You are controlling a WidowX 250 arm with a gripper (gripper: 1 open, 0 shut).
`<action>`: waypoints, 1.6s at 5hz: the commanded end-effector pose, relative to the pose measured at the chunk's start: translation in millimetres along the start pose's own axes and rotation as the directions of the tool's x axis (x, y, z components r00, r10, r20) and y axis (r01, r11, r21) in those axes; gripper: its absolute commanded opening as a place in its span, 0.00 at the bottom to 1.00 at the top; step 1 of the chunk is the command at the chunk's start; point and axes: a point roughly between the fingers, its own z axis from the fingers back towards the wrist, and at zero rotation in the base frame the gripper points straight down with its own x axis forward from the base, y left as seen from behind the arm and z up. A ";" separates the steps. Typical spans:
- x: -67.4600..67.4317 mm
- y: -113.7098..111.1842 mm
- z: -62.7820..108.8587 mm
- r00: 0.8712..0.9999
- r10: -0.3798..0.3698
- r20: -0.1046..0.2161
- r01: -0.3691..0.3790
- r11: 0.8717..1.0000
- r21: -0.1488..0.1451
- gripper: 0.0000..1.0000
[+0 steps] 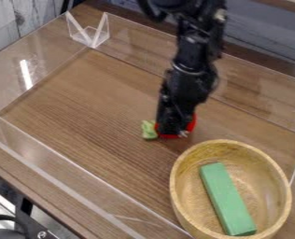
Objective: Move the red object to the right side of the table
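Nearest the viewer, a low clear acrylic wall (63, 177) edging a brown wood-grain worktop (88, 103). Just beyond it, at lower right, a round wooden bowl (188, 201) holding a green rectangular block (225, 198) lying lengthwise, one end toward the viewer. Past the bowl's far rim, near the middle of the worktop, a small round bright-red soft toy fruit (177, 131), resting on the wood, mostly covered by a black robot hand (173, 124) pointing straight down from above. Only a sliver of red showing at the hand's base, plus a little green leafy tuft (150, 130) sticking out to the left. Fingers set close around the toy, apparently pinching it, though true grip or mere contact impossible to confirm at this blur. Toy directly beneath the hand, with no gap visible between them; no clear long axis beyond the tuft pointing left. Judged from the layout: open worktop to the right of the hand, behind the bowl, likely the way to go, with the bowl's rim close to that path. Farther back, the dark arm (194, 42) rising out of frame, and a small clear folded stand (88, 30) at the far left corner.
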 end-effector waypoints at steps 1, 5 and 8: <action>33.7 2.2 35.4 0.996 0.068 0.049 -0.071 0.994 0.078 0.00; 52.2 59.4 53.4 0.924 0.373 0.085 -0.380 0.920 0.091 0.00; 67.3 40.2 47.5 0.971 0.209 0.113 -0.221 0.969 0.109 0.00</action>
